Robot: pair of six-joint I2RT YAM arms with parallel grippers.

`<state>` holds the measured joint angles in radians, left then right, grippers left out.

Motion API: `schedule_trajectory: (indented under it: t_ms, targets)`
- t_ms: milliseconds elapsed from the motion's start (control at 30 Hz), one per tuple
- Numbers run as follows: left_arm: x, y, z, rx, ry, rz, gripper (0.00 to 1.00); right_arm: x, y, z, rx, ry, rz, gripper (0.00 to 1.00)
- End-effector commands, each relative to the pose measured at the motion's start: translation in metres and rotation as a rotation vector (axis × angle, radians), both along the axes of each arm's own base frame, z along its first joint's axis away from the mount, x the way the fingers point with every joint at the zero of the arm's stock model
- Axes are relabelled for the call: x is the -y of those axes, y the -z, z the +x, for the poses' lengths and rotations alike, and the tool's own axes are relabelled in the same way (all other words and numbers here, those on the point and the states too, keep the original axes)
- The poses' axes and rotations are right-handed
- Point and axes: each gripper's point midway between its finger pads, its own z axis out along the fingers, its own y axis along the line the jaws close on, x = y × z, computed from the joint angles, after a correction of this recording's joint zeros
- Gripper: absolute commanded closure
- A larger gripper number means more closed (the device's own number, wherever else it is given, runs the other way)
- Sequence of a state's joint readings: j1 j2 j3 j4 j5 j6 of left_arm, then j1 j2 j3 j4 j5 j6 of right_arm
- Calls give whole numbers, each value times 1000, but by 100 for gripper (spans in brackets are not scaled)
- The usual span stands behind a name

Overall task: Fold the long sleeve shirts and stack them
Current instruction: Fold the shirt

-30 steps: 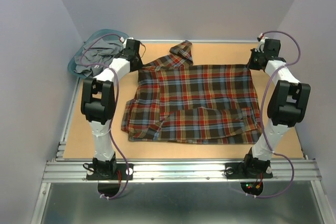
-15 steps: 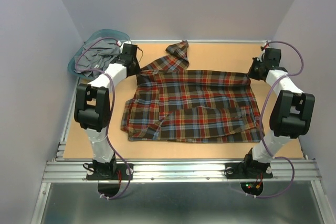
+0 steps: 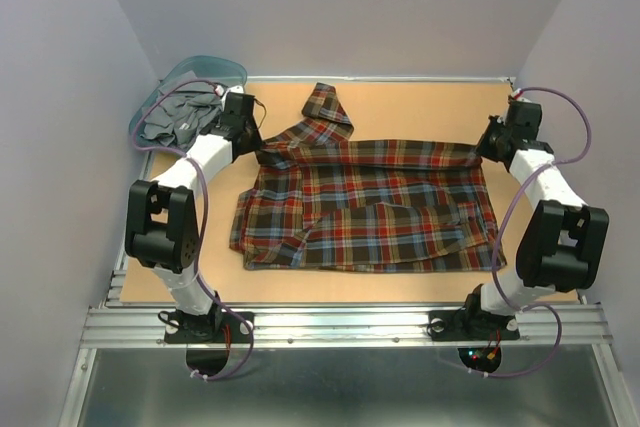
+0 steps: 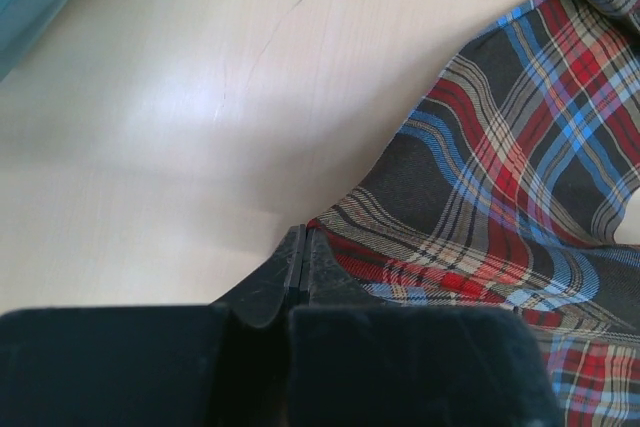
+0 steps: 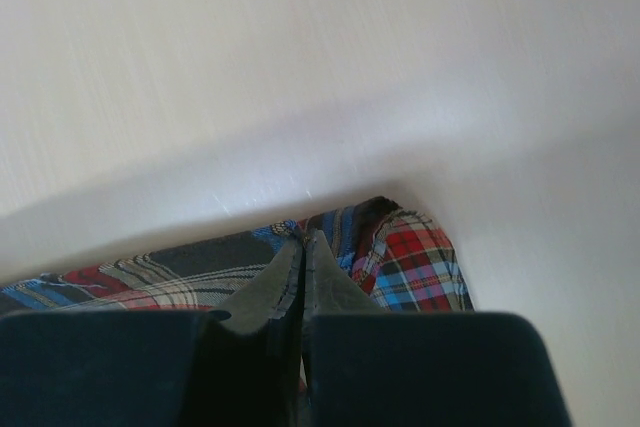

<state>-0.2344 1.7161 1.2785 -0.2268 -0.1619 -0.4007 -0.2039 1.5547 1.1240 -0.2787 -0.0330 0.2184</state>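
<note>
The shirt [image 3: 370, 202] lies spread across the middle of the tabletop [image 3: 420, 97], wider than it is deep, with loose layers of plaid doubled over along its lower edge and a flap sticking up toward the upper centre of the top view. The left hand [image 3: 247, 133] is at the shirt's upper left corner and the right hand [image 3: 489, 143] at its upper right corner. In the left wrist view, the left hand [image 4: 303, 247] has its fingers pressed tight together on the edge of the plaid. In the right wrist view, the right hand [image 5: 302, 247] is clenched the same way, with cloth showing on both sides of its tips. Both hands appear to be grasping the far edge, which runs taut between them. I judge the fold to be only partly done: the shirt is flattened and roughly squared, but it is not yet a compact packet, and no stack shows anywhere on the tabletop. In the upper left, a teal basket [image 3: 192, 71] holds crumpled grey cloth [image 3: 178, 119]. Whether those are more shirts waiting to be folded cannot be told.
</note>
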Motion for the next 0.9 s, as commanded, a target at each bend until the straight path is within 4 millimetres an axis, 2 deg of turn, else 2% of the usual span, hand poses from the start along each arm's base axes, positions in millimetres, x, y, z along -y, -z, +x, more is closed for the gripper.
schedule_trajectory:
  t_ms: [0,67,167,300,333,467,567,700,867]
  targets:
    - [-20,-9,-15,16,-26,63,100,20,-1,-13,17,111,-59,99]
    - [-22,-4,-24,-2,-26,70,100,20,-2,-19,22,131,-52,99]
    - [-25,3,-32,-16,-33,72,100,21,7,-32,7,167,-43,99]
    - [-25,20,-42,-64,-25,78,100,20,19,-47,-14,213,-26,99]
    - [-24,20,-44,-64,-24,79,100,19,27,-55,-33,223,-22,99]
    - [-26,24,-54,-74,-31,80,100,28,37,-74,-50,315,-42,99]
    - [-23,25,-60,-74,-20,64,100,28,39,-78,-53,321,-41,99]
    - [-21,43,-73,-123,-15,52,99,23,46,-77,-70,312,-15,99]
    - [-18,60,-84,-175,-3,36,95,30,56,-79,-98,360,-27,99]
